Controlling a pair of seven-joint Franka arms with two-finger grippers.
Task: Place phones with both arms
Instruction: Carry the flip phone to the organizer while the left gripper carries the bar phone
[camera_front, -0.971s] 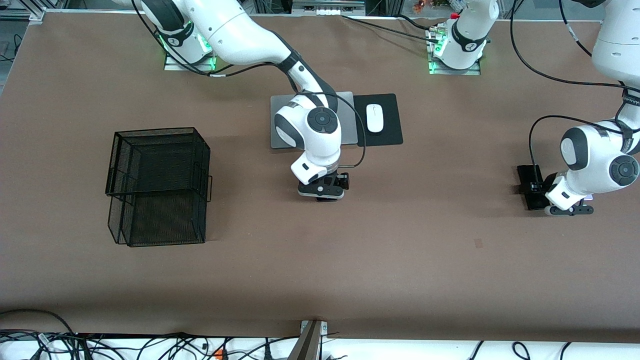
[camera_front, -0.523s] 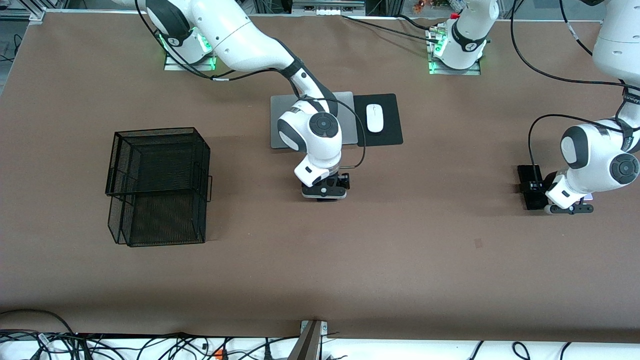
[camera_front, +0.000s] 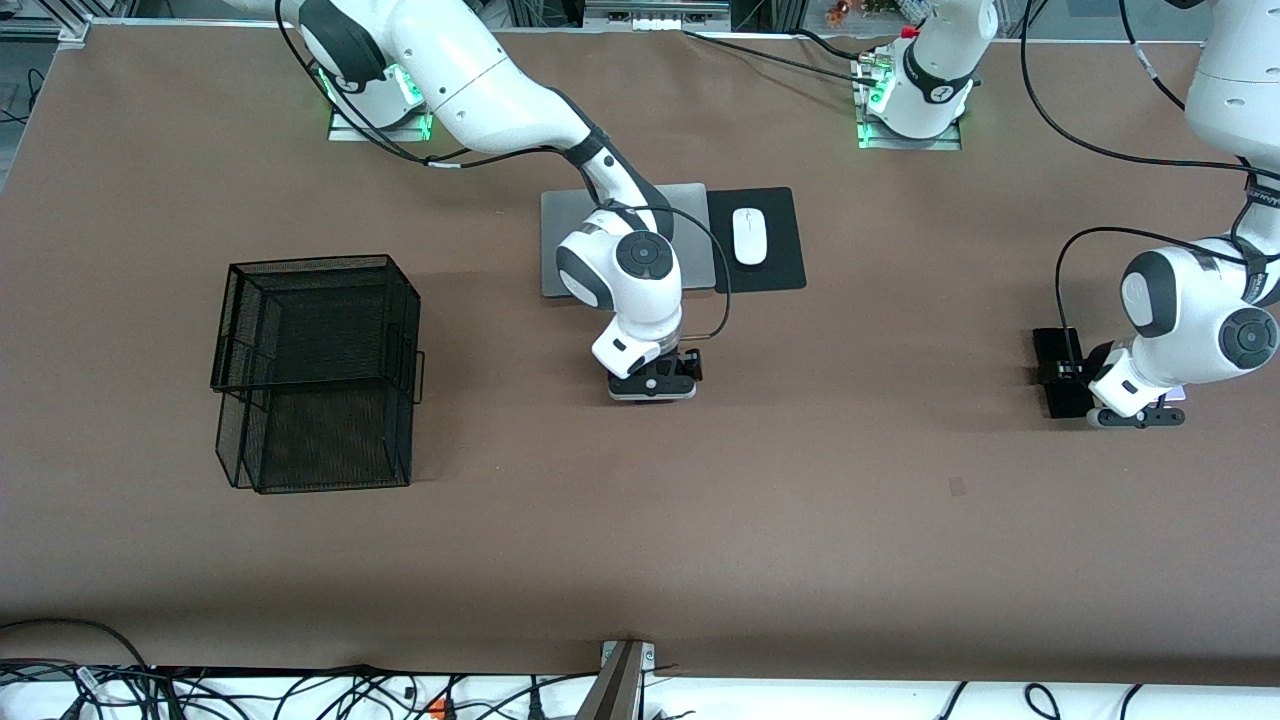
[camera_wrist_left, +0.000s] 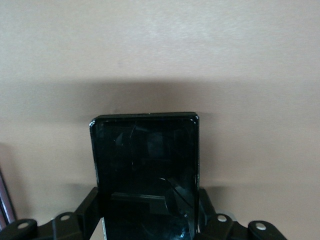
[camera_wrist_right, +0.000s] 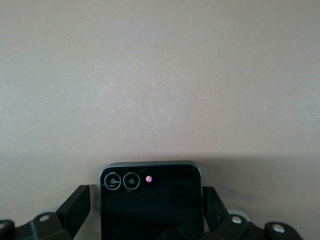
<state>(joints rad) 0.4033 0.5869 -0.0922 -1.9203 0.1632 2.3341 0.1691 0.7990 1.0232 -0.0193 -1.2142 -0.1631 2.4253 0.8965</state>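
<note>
The left gripper's (camera_front: 1136, 418) fingers (camera_wrist_left: 89, 212) are closed against the two long sides of a long slim black phone (camera_wrist_left: 146, 172), which lies flat on the brown table (camera_front: 800, 520) toward the left arm's end; in the front view a black slab end (camera_front: 1058, 370) shows beside that gripper, and a sliver of a lilac-white phone (camera_front: 1176, 393) peeks out under the left arm's wrist; the right gripper's (camera_front: 652, 388) fingers (camera_wrist_right: 75, 205) stand wide on either side of a small squarish black phone (camera_wrist_right: 151, 200) with two ringed lenses, apart from its edges, low over the table's middle, nearer the front camera than the silver laptop (camera_front: 560, 240); the white mouse (camera_front: 749, 236) rests on a black pad (camera_front: 785, 250) beside the laptop; a black mesh basket (camera_front: 315, 370) stands toward the right arm's end.
</note>
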